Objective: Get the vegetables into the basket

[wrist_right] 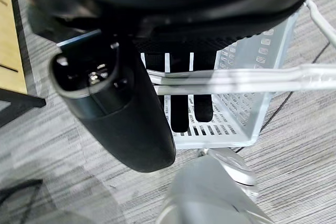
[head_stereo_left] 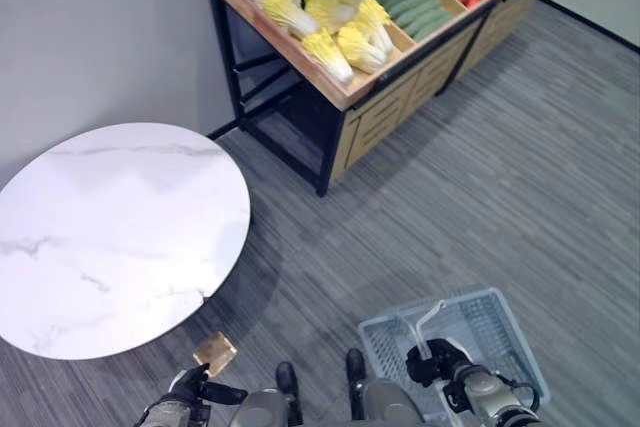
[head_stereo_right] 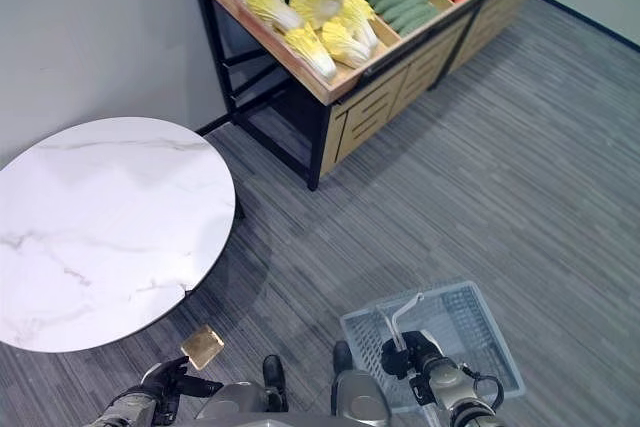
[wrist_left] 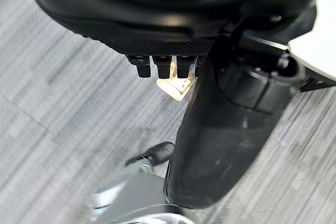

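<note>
Carrying the basket (head_stereo_left: 490, 332) by its handle (wrist_right: 236, 80), my right hand (head_stereo_left: 432, 359) curls round the wire; my left hand (head_stereo_left: 190, 392) hangs relaxed, holding nothing. The cabbages (head_stereo_left: 330, 22) lie on the stand (head_stereo_left: 390, 97), close together. They look light, leafy and easily bruised, so I judge a grip around the firm white base best.

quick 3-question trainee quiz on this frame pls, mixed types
1. True or false: the basket sits on the round marble table.
2. What does the right hand hold? A) a cabbage B) the basket's handles C) nothing
3. Fill in: the napa cabbages lie on the wooden ___.

Key: 1 false, it hangs over the carpet from the right hand. 2 B. 3 shelf.
</note>
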{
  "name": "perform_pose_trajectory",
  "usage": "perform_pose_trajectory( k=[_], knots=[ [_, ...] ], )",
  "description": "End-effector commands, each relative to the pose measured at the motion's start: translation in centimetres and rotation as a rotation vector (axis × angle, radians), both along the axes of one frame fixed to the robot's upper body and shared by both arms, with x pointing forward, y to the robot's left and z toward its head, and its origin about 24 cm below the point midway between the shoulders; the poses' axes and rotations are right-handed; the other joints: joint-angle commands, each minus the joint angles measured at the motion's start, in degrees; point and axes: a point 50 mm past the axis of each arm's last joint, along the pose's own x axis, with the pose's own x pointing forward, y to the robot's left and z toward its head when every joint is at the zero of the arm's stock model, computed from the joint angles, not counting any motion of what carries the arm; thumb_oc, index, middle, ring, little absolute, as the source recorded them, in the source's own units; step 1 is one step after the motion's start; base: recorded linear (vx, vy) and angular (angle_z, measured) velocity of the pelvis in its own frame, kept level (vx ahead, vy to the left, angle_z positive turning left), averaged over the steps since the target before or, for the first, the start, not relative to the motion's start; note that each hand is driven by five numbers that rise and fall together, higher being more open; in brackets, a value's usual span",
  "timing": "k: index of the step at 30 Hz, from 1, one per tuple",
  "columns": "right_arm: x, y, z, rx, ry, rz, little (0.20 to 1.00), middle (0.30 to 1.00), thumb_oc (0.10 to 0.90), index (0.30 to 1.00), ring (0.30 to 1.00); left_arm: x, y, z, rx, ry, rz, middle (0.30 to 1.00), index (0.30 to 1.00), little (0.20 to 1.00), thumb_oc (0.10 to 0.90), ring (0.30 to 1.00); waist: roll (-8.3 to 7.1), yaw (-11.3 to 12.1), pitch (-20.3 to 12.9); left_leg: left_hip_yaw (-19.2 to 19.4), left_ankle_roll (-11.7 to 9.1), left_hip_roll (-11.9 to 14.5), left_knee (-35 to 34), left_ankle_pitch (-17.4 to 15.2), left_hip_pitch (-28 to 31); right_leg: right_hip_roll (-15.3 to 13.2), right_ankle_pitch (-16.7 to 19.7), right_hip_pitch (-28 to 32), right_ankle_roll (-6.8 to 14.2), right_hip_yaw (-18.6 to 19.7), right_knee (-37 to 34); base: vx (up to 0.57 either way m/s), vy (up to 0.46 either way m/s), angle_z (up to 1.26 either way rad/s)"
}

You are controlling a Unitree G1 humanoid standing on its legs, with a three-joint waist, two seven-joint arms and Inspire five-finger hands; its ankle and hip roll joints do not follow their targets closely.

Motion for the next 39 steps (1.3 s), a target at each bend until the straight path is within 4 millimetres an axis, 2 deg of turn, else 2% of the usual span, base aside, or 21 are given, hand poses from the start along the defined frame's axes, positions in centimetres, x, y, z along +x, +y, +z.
perform_pose_trajectory(
  k=[1, 2, 3, 5, 6, 7, 9, 11, 12, 13, 17, 22, 25, 27, 28, 29, 30, 32, 33, 36, 39],
  knots=[
    [1.4, 0.6, 0.8, 0.007, -0.063, 0.058, 0.3, 0.3, 0.4, 0.3, 0.3, 1.3, -0.2, 0.3, 0.017, -0.051, -0.013, 1.0, 1.0, 1.0, 0.9, 1.0, 0.86, 0.05, 0.33, -0.18, 1.02, 0.42, 8.33, -9.32, -2.03, -1.48, 8.52, -5.08, 4.15, -0.9, -0.43, -0.07, 0.151, -0.47],
    [1.5, 0.7, 0.8, 0.008, -0.069, 0.063, 0.3, 0.3, 0.4, 0.3, 0.3, 1.3, -0.4, 0.3, 0.015, -0.053, -0.011, 1.0, 1.0, 1.0, 0.9, 1.0, 1.61, -0.11, 0.38, 0.08, 0.56, 0.85, 6.77, -9.15, -1.32, -2.24, 7.61, -5.04, 4.21, -4.41, -0.88, -0.02, 0.108, -0.55],
    [1.5, 0.9, 0.8, 0.009, -0.072, 0.069, 0.3, 0.3, 0.4, 0.3, 0.3, 1.2, -0.5, 0.2, 0.014, -0.049, -0.01, 1.0, 1.0, 1.0, 0.9, 1.0, 2.29, 0.07, 0.32, 1.45, 0.08, 1.37, 4.9, -8.09, -0.72, -3.77, 6.13, -5.15, 4.08, -10.09, -0.8, 0.01, 0.091, -0.75],
    [1.3, 1.2, 0.7, 0.013, -0.07, 0.083, 0.3, 0.3, 0.4, 0.3, 0.3, 0.7, -0.6, 0.0, 0.008, -0.037, -0.002, 1.0, 1.0, 1.0, 0.9, 1.0, 3.14, -0.09, -0.26, 3.16, -0.59, 1.96, 1.25, -6.21, 0.47, -5.07, 3.71, -4.64, 3.63, -16.46, -0.07, 0.02, 0.048, -0.65],
    [1.3, 1.2, 0.7, 0.012, -0.07, 0.083, 0.3, 0.3, 0.4, 0.3, 0.3, 0.7, -0.6, 0.0, 0.008, -0.036, -0.002, 1.0, 1.0, 1.0, 0.9, 1.0, 3.14, -0.14, -0.23, 3.12, -0.6, 1.92, 1.12, -6.13, 0.58, -5.09, 3.65, -4.58, 3.62, -16.5, -0.03, 0.05, 0.017, -0.8],
    [1.3, 1.5, 0.7, 0.016, -0.068, 0.098, 0.3, 0.3, 0.4, 0.3, 0.3, 0.3, -0.7, -0.1, 0.005, -0.019, -0.005, 1.0, 1.0, 1.0, 0.9, 1.0, 3.46, -0.19, -0.68, 4.35, -0.91, 2.12, -0.75, -5.07, 1.41, -5.25, 1.42, -4.2, 3.03, -18.99, 3.51, 0.05, -0.003, -0.9],
    [1.2, 1.7, 0.6, 0.017, -0.067, 0.104, 0.3, 0.3, 0.4, 0.3, 0.3, 0.0, -0.7, -0.2, 0.004, -0.005, -0.016, 1.0, 1.0, 1.0, 0.9, 1.0, 3.55, 0.15, -1.08, 5.54, -0.9, 2.18, -0.91, -5.27, 1.77, -5.21, -2.01, -3.22, 2.05, -21.77, 8.1, 0.07, -0.023, -0.63],
    [1.3, 1.9, 0.6, 0.017, -0.067, 0.12, 0.3, 0.3, 0.4, 0.3, 0.3, -0.3, -0.6, -0.3, 0.013, 0.013, -0.023, 1.0, 1.0, 1.0, 0.9, 1.0, 3.17, 0.85, -1.98, 7.36, -1.41, 1.93, -1.01, -5.72, 1.89, -4.94, -3.28, 0.44, 2.04, -25.22, 6.24, 0.06, -0.067, -0.69],
    [1.3, 1.9, 0.6, 0.017, -0.067, 0.12, 0.3, 0.3, 0.4, 0.3, 0.3, -0.4, -0.6, -0.3, 0.013, 0.013, -0.023, 1.0, 1.0, 1.0, 0.9, 1.0, 3.18, 0.86, -1.94, 7.37, -1.44, 1.97, -1.03, -5.71, 1.98, -4.84, -3.13, 0.65, 2.03, -25.24, 5.93, 0.04, -0.138, -0.63],
    [1.4, 2.2, 0.6, 0.015, -0.065, 0.137, 0.3, 0.3, 0.4, 0.3, 0.3, -0.5, -0.6, -0.3, 0.012, 0.018, -0.014, 1.0, 1.0, 1.0, 0.9, 1.0, 3.02, 1.07, -2.77, 9.02, -2.19, 2.03, -2.47, -4.8, 2.49, -3.28, -2.4, 1.63, 2.15, -23.81, 1.09, 0.04, -0.157, -0.34],
    [1.0, 2.2, 0.4, 0.013, -0.058, 0.143, 0.3, 0.3, 0.4, 0.3, 0.3, -0.3, -1.0, -0.4, 0.002, 0.007, -0.022, 1.0, 1.0, 1.0, 0.9, 1.0, 3.39, 0.86, -3.7, 8.54, -2.99, 2.34, -3.42, -3.85, 3.3, -1.83, -3.1, 2.54, 1.44, -21.66, -1.42, 0.05, -0.159, -0.28],
    [0.6, 1.9, 0.3, 0.012, -0.052, 0.124, 0.3, 0.3, 0.4, 0.3, 0.3, -0.6, -1.0, -0.5, 0.007, 0.029, -0.015, 1.0, 1.0, 1.0, 0.9, 1.0, 3.39, 0.29, -3.76, 7.42, -4.36, 3.24, -5.25, -1.9, 4.1, -0.71, -5.76, 2.94, 0.1, -21.96, -1.15, 0.02, -0.189, -0.01],
    [0.4, 1.8, 0.2, 0.005, -0.042, 0.121, 0.3, 0.3, 0.4, 0.3, 0.3, -0.5, -1.2, -0.5, 0.008, 0.034, -0.036, 1.0, 1.0, 1.0, 0.9, 1.0, 3.04, -0.03, -3.75, 6.73, -4.89, 4.05, -4.35, -1.99, 3.84, 0.19, -6.81, 2.86, -0.77, -21.18, -0.77, 0.05, -0.165, 0.16],
    [0.4, 1.5, 0.2, -0.011, -0.038, 0.133, 0.3, 0.3, 0.4, 0.3, 0.3, -0.3, -1.3, -0.5, 0.011, 0.036, -0.057, 1.0, 1.0, 1.0, 0.9, 1.0, 2.25, 0.08, -3.29, 5.97, -5.72, 6.12, 3.9, -4.11, 1.28, 0.8, -8.11, 3.44, -1.94, -20.55, -0.46, 0.07, -0.226, 0.09],
    [0.4, 1.4, 0.3, -0.015, -0.039, 0.14, 0.3, 0.3, 0.4, 0.3, 0.3, -0.1, -1.3, -0.5, 0.007, 0.027, -0.055, 1.0, 1.0, 1.0, 0.9, 1.0, 1.84, 0.44, -2.42, 4.79, -6.7, 7.94, 10.49, -3.96, -0.98, 1.26, -8.56, 4.01, -3.02, -20.34, -0.33, 0.05, -0.231, 0.02],
    [0.4, 1.2, 0.4, -0.017, -0.039, 0.142, 0.3, 0.3, 0.4, 0.3, 0.3, 0.2, -1.4, -0.4, 0.0, 0.013, -0.047, 1.0, 1.0, 1.0, 0.9, 1.0, 1.53, 1.15, -1.41, 1.82, -7.35, 8.49, 14.56, -3.06, -2.72, 1.77, -8.84, 4.43, -3.71, -19.86, -0.06, 0.03, -0.182, 0.07],
    [0.4, 0.9, 0.5, -0.028, -0.039, 0.148, 0.3, 0.3, 0.4, 0.3, 0.3, 0.4, -1.7, -0.4, -0.007, 0.004, -0.044, 1.0, 1.0, 1.0, 0.9, 1.0, 1.49, 1.66, -0.75, -1.63, -7.89, 7.96, 15.68, -1.9, -3.97, 1.91, -8.89, 4.76, -3.86, -19.83, -0.17, 0.01, -0.055, -0.02],
    [0.1, 0.6, 0.3, -0.046, -0.021, 0.157, 0.3, 0.3, 0.4, 0.3, 0.3, 0.6, -1.9, -0.4, -0.022, -0.007, -0.02, 1.0, 1.0, 1.0, 0.9, 1.0, 0.83, 2.19, -1.15, -7.67, -6.73, 5.03, 9.48, -2.4, -4.92, 1.15, -7.83, 4.21, -3.28, -19.83, -1.87, 0.0, 0.095, -0.32],
    [-0.1, 0.4, 0.3, -0.05, -0.017, 0.148, 0.3, 0.3, 0.4, 0.3, 0.3, 0.7, -2.0, -0.4, -0.024, -0.02, 0.002, 1.0, 1.0, 1.0, 0.9, 1.0, 0.61, 3.01, -1.48, -14.78, -6.64, 3.25, 4.28, -1.04, -6.27, 0.94, -6.79, 3.55, -2.78, -18.32, -2.15, 0.02, 0.202, -0.29],
    [-0.1, 0.6, 0.2, -0.018, -0.021, 0.111, 0.3, 0.3, 0.4, 0.3, 0.3, 0.6, -1.8, -0.4, -0.018, -0.012, 0.003, 1.0, 1.0, 1.0, 0.9, 1.0, 0.45, 2.94, -1.64, -15.42, -5.52, 2.98, 3.57, -1.4, -5.93, 0.49, -7.04, 1.78, -2.36, -16.52, 0.03, 0.04, 0.214, -0.28],
    [-0.4, 0.8, 0.0, 0.004, -0.019, 0.075, 0.3, 0.3, 0.4, 0.3, 0.3, 0.8, -1.6, -0.3, -0.016, -0.02, -0.009, 1.0, 1.0, 1.0, 0.9, 1.0, 0.6, 2.61, -1.34, -13.24, -4.09, 2.25, 3.28, -2.28, -4.92, -0.86, -6.57, 1.04, -1.38, -15.12, 1.94, 0.07, 0.34, -0.57]
  ],
)
